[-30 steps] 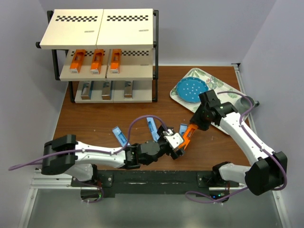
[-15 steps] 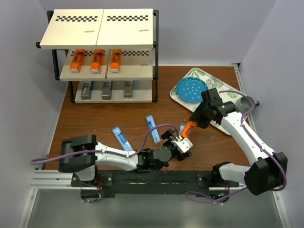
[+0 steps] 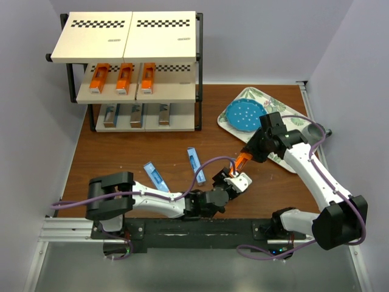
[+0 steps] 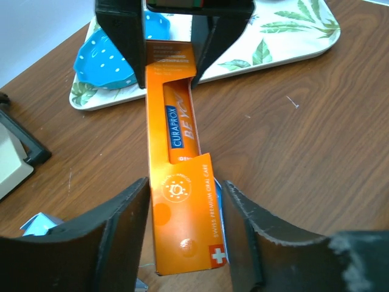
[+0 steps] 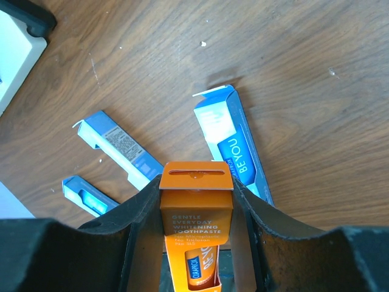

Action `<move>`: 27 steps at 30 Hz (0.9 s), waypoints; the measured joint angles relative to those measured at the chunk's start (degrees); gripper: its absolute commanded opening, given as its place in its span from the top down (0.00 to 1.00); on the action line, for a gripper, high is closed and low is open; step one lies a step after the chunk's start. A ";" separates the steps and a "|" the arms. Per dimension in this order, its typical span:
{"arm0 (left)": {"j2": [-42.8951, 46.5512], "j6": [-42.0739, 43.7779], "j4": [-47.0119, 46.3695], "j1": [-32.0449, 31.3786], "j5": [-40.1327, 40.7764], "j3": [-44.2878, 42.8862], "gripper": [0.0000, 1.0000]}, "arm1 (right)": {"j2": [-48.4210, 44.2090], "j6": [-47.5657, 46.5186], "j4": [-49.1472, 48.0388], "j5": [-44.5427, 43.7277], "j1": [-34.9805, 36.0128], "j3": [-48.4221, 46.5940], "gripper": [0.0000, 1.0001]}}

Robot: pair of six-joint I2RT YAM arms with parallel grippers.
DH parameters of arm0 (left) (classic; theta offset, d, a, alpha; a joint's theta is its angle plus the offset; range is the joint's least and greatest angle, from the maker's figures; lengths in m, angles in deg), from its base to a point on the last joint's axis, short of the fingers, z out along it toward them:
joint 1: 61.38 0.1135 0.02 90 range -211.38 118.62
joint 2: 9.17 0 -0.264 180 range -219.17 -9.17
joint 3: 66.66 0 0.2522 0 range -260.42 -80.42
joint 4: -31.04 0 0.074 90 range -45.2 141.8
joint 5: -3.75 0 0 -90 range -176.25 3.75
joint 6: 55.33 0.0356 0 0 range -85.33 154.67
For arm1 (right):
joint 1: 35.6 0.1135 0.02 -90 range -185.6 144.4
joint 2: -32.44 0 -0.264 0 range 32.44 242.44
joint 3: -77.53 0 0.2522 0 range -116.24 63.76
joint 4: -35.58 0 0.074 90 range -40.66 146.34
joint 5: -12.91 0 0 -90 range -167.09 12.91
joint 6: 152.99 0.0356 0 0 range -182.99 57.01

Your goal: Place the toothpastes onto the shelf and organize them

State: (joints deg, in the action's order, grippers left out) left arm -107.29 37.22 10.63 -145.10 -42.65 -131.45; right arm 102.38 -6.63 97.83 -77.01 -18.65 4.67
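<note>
An orange toothpaste [image 3: 240, 162] [image 4: 173, 121] [image 5: 196, 225] hangs above the table, and my right gripper [image 3: 245, 157] [image 5: 196, 182] is shut on its upper end. My left gripper [image 3: 234, 174] [image 4: 184, 185] straddles the carton's lower end, its fingers close on both sides with a thin gap on the right. Blue toothpastes [image 3: 195, 164] [image 3: 154, 176] [image 5: 234, 146] lie flat on the wood. The shelf [image 3: 124, 36] stands at the back left, with three orange cartons [image 3: 124, 78] on its middle tier and silver ones [image 3: 110, 114] on the bottom tier.
A floral tray [image 3: 292, 118] [image 4: 292, 30] with a blue dotted plate [image 3: 244, 114] [image 4: 100, 58] sits at the back right, just behind the right gripper. Purple cables loop off both arms over the table's near half.
My left arm has swung right and brought its gripper under the orange carton, and its jaws have narrowed from wide open to close round it. The right gripper lifted the carton slightly.
</note>
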 measured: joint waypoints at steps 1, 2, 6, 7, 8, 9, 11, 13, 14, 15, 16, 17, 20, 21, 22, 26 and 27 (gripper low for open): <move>-0.02 -0.02 0.09 0.02 0.35 -0.11 0.53 | 0.00 -0.07 0.00 0.07 -0.07 0.07 0.76; -0.07 -0.07 0.44 0.04 0.79 -0.26 0.58 | 0.00 -0.07 0.07 0.11 -0.11 0.15 0.76; -0.24 -0.20 1.09 0.09 1.60 -0.57 0.75 | -0.07 0.20 0.17 0.13 -0.31 0.31 0.71; -0.24 -0.20 1.11 0.09 1.64 -0.63 0.78 | -0.09 0.22 0.15 0.17 -0.33 0.31 0.69; -0.24 -0.20 1.11 0.07 1.68 -0.66 0.84 | -0.22 0.20 0.17 0.26 -0.37 0.31 0.59; -0.22 -0.39 1.09 0.07 1.68 -0.66 0.85 | -0.37 0.17 0.22 0.31 -0.39 0.31 0.53; -0.09 -0.52 1.09 0.07 1.68 -0.66 0.87 | -0.72 -0.07 0.15 0.50 -0.42 0.31 0.34; 0.24 -1.40 1.46 0.07 1.51 -0.66 0.87 | -1.44 -0.39 -0.33 1.22 -0.48 0.31 0.22; 0.50 -1.77 1.86 0.07 1.33 -0.63 0.88 | -1.95 -0.63 -0.59 1.53 -0.48 0.31 0.18; 0.81 -1.99 2.19 0.09 1.22 -0.61 0.88 | -2.60 -0.92 -0.92 1.92 -0.48 0.28 0.15; 1.25 -2.47 2.58 0.09 1.07 -0.57 0.89 | -3.23 -1.33 -1.18 2.21 -0.48 0.24 0.10; 1.77 -2.93 2.78 0.11 0.96 -0.42 0.89 | -3.87 -1.73 -1.42 2.34 -0.46 0.11 0.08; 4.31 -5.16 4.46 0.76 0.22 0.57 0.89 | -5.73 -3.89 -1.99 1.90 -0.46 -1.09 0.02; 5.16 -5.97 5.14 1.05 0.09 0.85 0.89 | -6.32 -4.50 -2.32 1.64 -0.46 -1.55 0.02; 6.34 -6.80 5.95 1.53 -0.20 1.31 0.89 | -7.02 -5.46 -2.73 0.90 -0.46 -2.12 0.02; 11.93 -11.19 10.01 4.46 -0.63 3.06 0.89 | -11.02 -9.97 -3.48 -3.63 -0.46 -4.09 0.02; 13.49 -12.48 11.30 5.53 -0.87 3.41 0.89 | -11.91 -10.91 -3.56 -4.55 -0.46 -4.37 0.02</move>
State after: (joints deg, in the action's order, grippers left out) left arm -93.81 24.74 21.93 -139.57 -43.53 -128.04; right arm 90.46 -17.53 94.27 -81.56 -19.11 0.30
